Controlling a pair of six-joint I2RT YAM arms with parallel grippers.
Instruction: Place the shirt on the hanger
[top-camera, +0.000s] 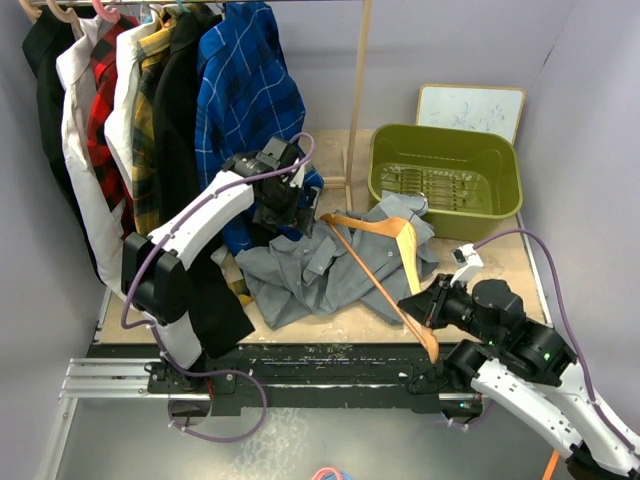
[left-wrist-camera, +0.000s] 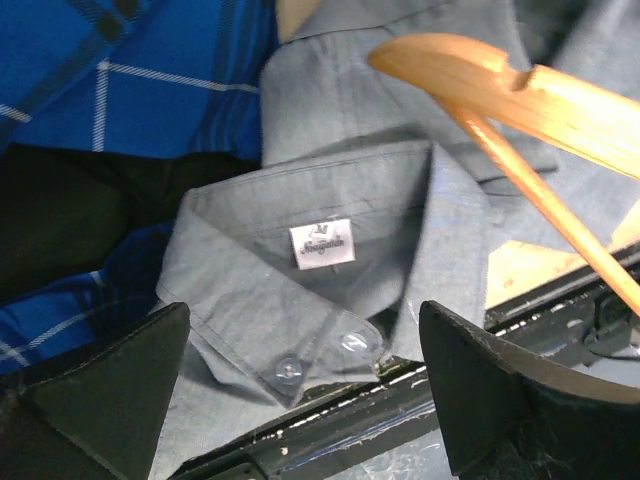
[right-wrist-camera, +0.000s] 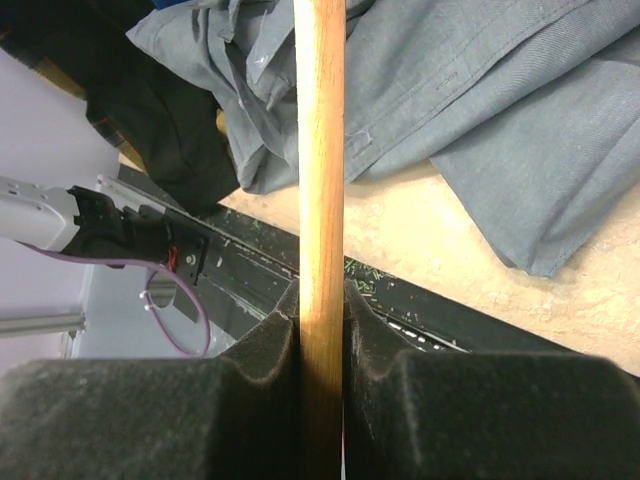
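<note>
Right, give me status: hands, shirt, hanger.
Left hand open above the shirt collar. Right hand shut on the hanger shoulder. Shirt crumpled on table, hanger across it. Blue check shirt crowds left hand.

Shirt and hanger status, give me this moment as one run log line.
shirt: crumpled under hanger, not hung | left gripper: open above collar | right gripper: shut on hanger

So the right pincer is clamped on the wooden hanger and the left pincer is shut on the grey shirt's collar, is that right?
Not quite: the left pincer is open, spread wide over the collar of the shirt, as the left wrist view shows. The right pincer is indeed clamped on the hanger.
</note>
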